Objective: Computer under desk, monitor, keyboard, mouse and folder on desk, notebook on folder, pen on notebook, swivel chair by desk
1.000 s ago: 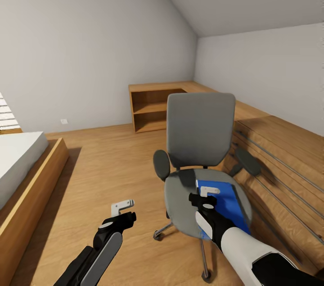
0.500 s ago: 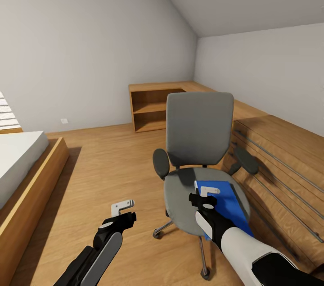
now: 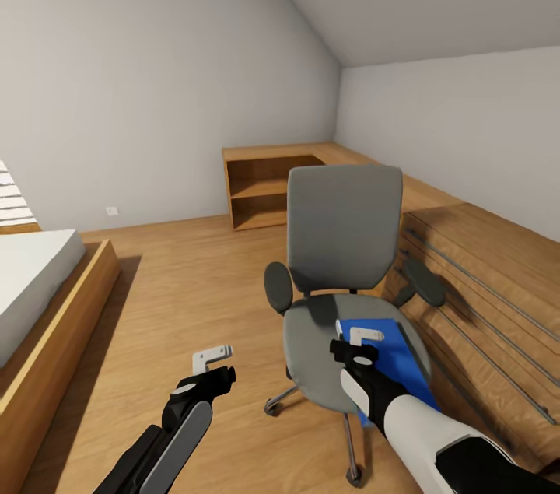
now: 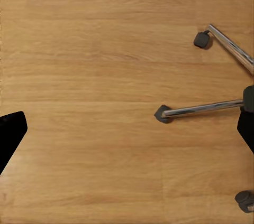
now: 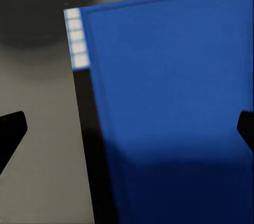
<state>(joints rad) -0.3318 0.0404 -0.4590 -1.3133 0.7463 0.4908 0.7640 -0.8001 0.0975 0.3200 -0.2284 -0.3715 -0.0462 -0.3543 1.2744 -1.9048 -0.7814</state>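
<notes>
Folder: the blue folder [image 3: 399, 358] lies flat on the swivel chair [image 3: 344, 245] seat, directly below the right gripper [image 3: 365, 338].
Right gripper: fingers spread wide, holding nothing.
Left gripper [image 3: 211, 356]: open over bare wooden floor [image 3: 187, 299], beside the chair's chrome base.
Surroundings: wooden dresser [image 3: 482, 261] just beyond the chair; bed [image 3: 35, 284] well apart.

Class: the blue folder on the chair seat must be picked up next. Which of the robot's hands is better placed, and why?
The right hand. It hovers directly over the blue folder on the swivel chair, fingers spread. The left hand hangs over bare floor beside the chair base.
</notes>
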